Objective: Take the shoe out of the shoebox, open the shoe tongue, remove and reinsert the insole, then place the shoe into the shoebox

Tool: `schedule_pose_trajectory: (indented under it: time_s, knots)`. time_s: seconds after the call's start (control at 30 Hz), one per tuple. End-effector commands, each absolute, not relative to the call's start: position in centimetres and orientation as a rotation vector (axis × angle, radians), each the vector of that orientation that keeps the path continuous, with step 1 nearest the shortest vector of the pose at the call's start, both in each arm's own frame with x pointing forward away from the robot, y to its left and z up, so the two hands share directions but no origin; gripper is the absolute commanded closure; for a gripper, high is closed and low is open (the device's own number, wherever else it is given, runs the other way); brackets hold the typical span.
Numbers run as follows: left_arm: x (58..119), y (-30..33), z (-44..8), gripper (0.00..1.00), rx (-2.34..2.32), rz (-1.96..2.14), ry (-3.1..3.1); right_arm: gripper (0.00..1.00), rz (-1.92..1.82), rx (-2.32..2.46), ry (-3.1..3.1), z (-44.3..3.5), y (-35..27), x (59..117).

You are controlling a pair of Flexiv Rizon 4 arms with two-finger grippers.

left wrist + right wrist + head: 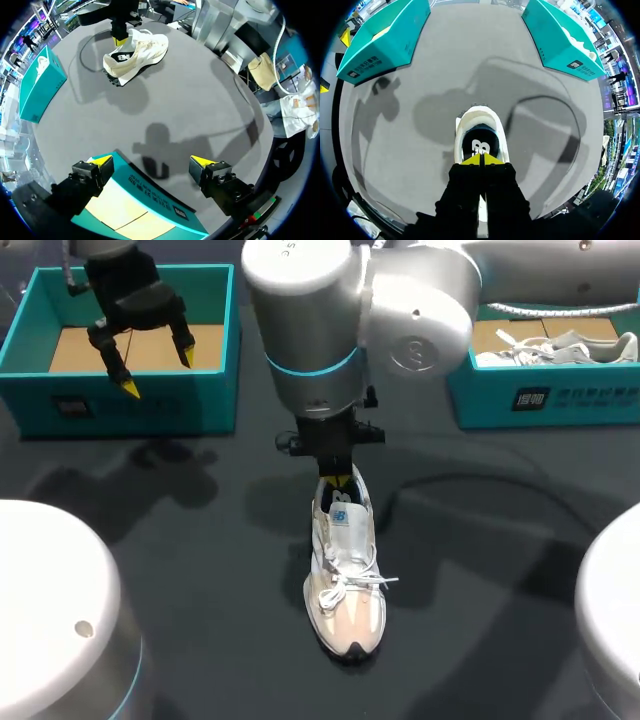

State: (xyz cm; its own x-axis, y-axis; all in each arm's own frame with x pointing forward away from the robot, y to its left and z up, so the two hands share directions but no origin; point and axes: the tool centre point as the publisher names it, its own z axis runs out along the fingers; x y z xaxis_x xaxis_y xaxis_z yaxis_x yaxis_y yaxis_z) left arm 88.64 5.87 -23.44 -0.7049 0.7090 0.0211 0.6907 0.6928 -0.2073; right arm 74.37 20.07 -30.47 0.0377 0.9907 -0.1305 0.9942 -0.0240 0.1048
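A cream running shoe stands on the dark table, toe toward the front edge. My right gripper is over its mouth with the yellow tips pressed together at the top of the tongue. In the right wrist view the right gripper is shut at the near rim of the shoe, whose dark insole shows ahead; nothing shows between the tips. My left gripper hangs open over the empty teal shoebox at the back left. The left gripper spans that shoebox's front wall, with the shoe far ahead.
A second teal shoebox at the back right holds another pale shoe. Two white round arm bases fill the front corners. The shadow of a cable curves over the table right of the shoe.
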Motion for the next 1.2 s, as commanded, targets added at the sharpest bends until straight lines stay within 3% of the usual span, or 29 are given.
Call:
schedule_pose_trajectory:
  time_s: [0.03, 0.67, 1.2]
  knots:
    - [88.5, 6.0, -23.4, 0.0, -1.162, 0.278, -2.801, 1.0, -0.058, 2.101, 2.048, -32.3, 20.5, 74.5]
    - [88.5, 6.0, -23.4, 0.0, -1.162, 0.278, -2.801, 1.0, -0.13, 2.112, 1.961, -37.3, 19.7, 74.7]
    - [88.5, 6.0, -23.4, 0.0, -1.162, 0.278, -2.801, 1.0, -0.278, 2.054, 1.859, -35.7, 19.2, 73.0]
